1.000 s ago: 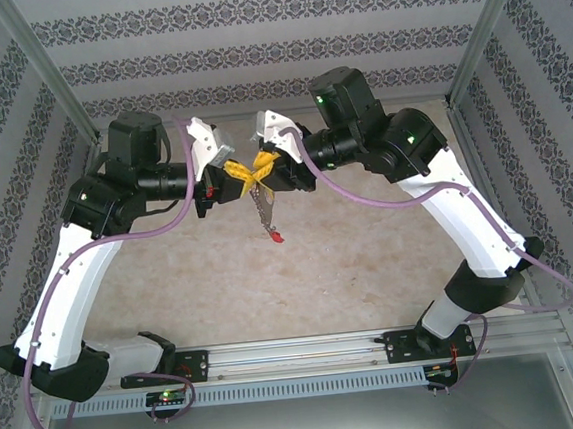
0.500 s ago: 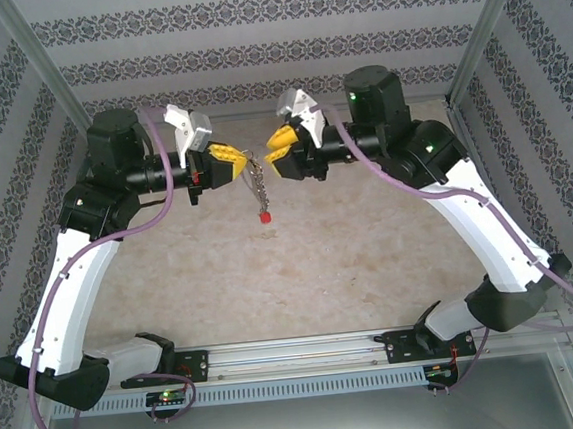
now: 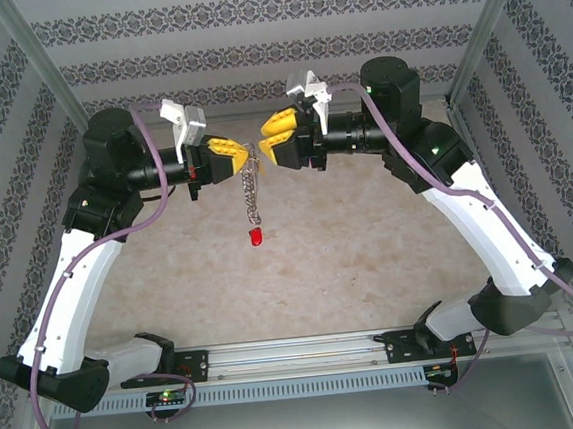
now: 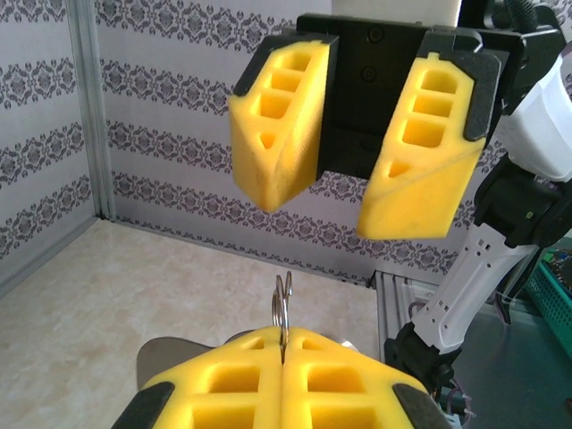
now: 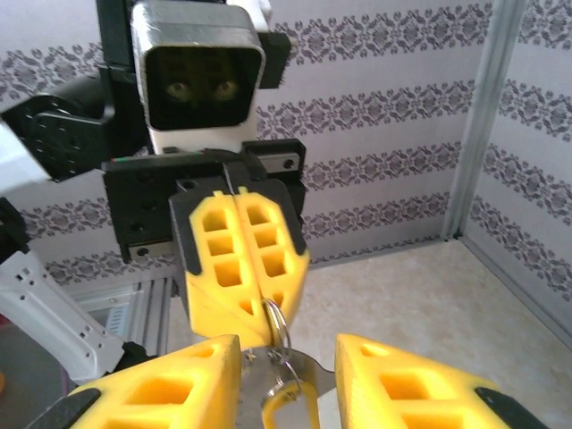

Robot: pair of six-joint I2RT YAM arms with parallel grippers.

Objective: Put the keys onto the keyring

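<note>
My left gripper (image 3: 244, 158) is shut on the keyring (image 4: 283, 304), a silvery wire ring that sticks out edge-on from its closed yellow pads (image 4: 237, 380). From the ring hangs a short chain (image 3: 252, 192) ending in a red tag (image 3: 255, 237), well above the table. My right gripper (image 3: 272, 143) faces the left one a little apart, open, holding nothing. In the right wrist view the ring (image 5: 280, 323) hangs at the left gripper's (image 5: 261, 308) tips, and a small metal key with a yellow-orange tag (image 5: 290, 407) dangles from it between my open right fingers (image 5: 407, 375).
The beige table (image 3: 371, 257) lies bare below both raised arms. Patterned walls and metal frame posts (image 3: 476, 32) close the back and sides. The arms' base rail (image 3: 299, 354) runs along the near edge.
The two grippers, touching a second ago, have drawn apart and toward the back wall. The right gripper opened and let go. The chain with the red tag now hangs straight down from the left gripper.
</note>
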